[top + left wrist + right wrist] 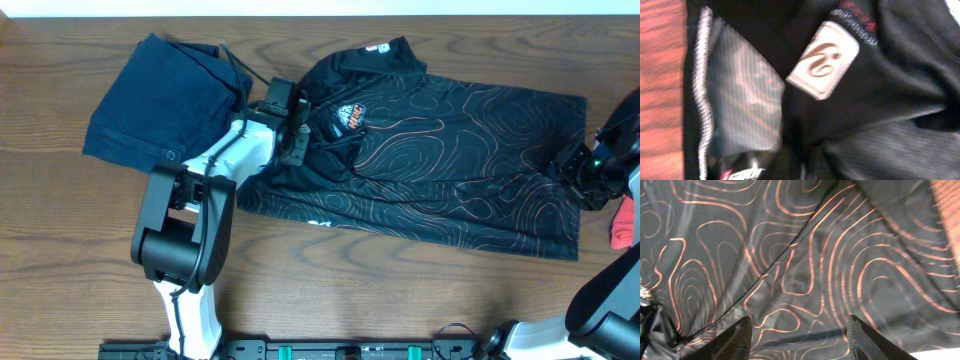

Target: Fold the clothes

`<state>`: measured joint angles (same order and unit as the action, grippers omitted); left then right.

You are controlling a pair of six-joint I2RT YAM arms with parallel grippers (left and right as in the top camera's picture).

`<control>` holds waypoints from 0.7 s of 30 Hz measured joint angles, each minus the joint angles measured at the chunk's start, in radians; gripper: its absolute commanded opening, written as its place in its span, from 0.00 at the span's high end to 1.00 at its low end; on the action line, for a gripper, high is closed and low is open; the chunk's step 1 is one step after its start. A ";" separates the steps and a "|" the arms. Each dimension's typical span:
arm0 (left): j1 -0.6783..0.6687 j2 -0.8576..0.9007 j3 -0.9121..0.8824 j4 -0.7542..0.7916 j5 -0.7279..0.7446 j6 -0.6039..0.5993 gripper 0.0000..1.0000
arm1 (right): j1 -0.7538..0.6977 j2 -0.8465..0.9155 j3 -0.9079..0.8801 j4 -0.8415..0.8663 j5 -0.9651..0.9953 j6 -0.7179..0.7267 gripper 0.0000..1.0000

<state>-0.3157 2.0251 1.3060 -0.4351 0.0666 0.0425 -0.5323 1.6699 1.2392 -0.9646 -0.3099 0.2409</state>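
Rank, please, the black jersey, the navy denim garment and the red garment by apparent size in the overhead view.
1. black jersey, spread out wide.
2. navy denim garment, bunched at the upper left.
3. red garment, only a sliver at the right edge; its full size is unseen.

bare table (400, 295) before jersey (460, 150); denim garment (150, 105) at left

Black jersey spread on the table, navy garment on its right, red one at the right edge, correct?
No. The overhead view shows the navy garment on the left of the jersey, not its right. The jersey is spread on the table and the red one is at the right edge.
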 measured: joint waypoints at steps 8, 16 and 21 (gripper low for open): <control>0.003 -0.009 0.000 -0.044 -0.002 -0.015 0.29 | 0.000 0.000 -0.013 -0.094 0.175 0.081 0.37; 0.003 -0.041 0.000 -0.129 0.005 -0.023 0.17 | -0.016 0.000 -0.232 0.016 0.328 0.207 0.43; 0.003 -0.156 0.000 -0.184 0.009 -0.043 0.13 | -0.052 0.000 -0.372 0.138 0.327 0.255 0.78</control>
<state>-0.3122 1.8687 1.3056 -0.6189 0.0753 -0.0002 -0.5846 1.6695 0.8669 -0.8268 0.0174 0.4957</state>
